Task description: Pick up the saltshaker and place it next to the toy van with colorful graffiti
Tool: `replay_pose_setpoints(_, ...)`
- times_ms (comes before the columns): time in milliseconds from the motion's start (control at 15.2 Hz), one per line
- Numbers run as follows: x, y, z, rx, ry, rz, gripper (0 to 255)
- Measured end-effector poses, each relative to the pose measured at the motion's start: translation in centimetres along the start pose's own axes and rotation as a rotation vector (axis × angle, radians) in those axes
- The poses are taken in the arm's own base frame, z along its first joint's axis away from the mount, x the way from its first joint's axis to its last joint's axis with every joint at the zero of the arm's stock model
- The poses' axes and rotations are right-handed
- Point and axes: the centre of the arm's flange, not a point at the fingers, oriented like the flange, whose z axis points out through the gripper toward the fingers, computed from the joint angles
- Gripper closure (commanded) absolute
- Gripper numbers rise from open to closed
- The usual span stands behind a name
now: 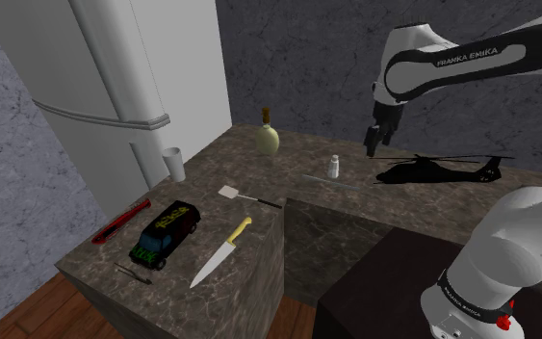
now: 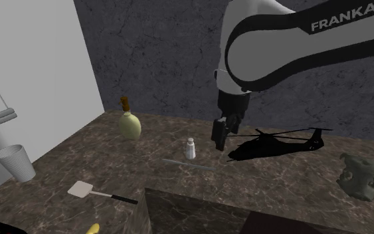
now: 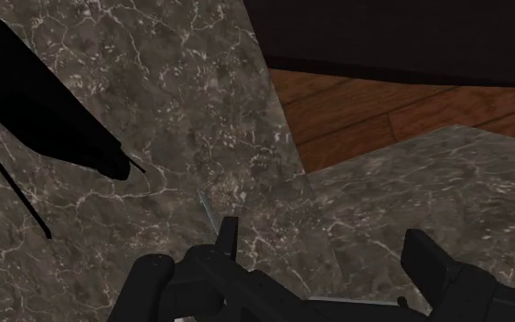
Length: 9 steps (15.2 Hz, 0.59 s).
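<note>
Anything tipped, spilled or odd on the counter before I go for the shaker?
Nothing stands out. The saltshaker stands upright, the toy van sits on its wheels, and the bottle and the cup are upright too. No spill or damage shows on the counter.

Home kitchen: stone counter (image 1: 222, 166), white fridge (image 1: 115, 67), knife (image 1: 219, 254).

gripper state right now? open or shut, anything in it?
Gripper: open, fingers apart, holding nothing; the saltshaker stands on the counter, apart from it.
</note>
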Motion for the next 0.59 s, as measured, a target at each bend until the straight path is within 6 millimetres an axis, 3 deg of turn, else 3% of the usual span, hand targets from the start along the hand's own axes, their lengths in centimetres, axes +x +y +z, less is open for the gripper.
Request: replay_pose_setpoints(594,6.4,4.9,8.0,0.009,0.075,-0.010,0)
